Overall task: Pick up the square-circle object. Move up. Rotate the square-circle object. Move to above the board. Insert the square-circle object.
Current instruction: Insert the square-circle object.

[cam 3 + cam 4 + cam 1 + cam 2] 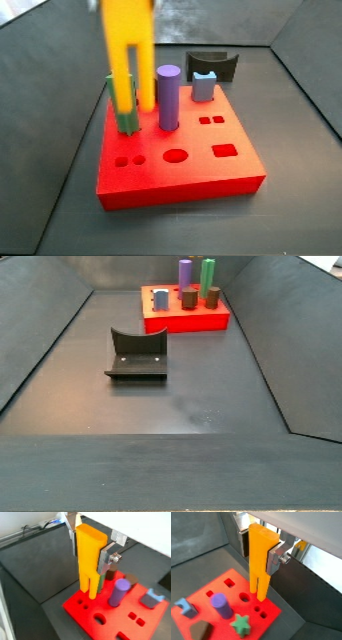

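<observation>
Dark grey flooring fills the bin, with the fixture [138, 356] seen left of centre in a side view and the board [201, 322] far up at the top centre. On the board, a purple cylinder [168, 96] stands at the frame's centre in a side view, a green star-topped peg [241, 624] is seen at the lower middle of a wrist view, and a blue piece [153, 598] sits at the right edge of a wrist view. The square-circle object [90, 559] is held upright above the board's near edge, clamped by the gripper [92, 548], whose jaws are closed narrowly on its wide upper part. Its split lower stem hangs just over a row of small holes [260, 598].

A jam is judged likely if the stem is lowered slightly off the holes, since it would land on the red rim. A collision with the purple cylinder is possible should the peg drift sideways. Slippage within the plates could tilt it.
</observation>
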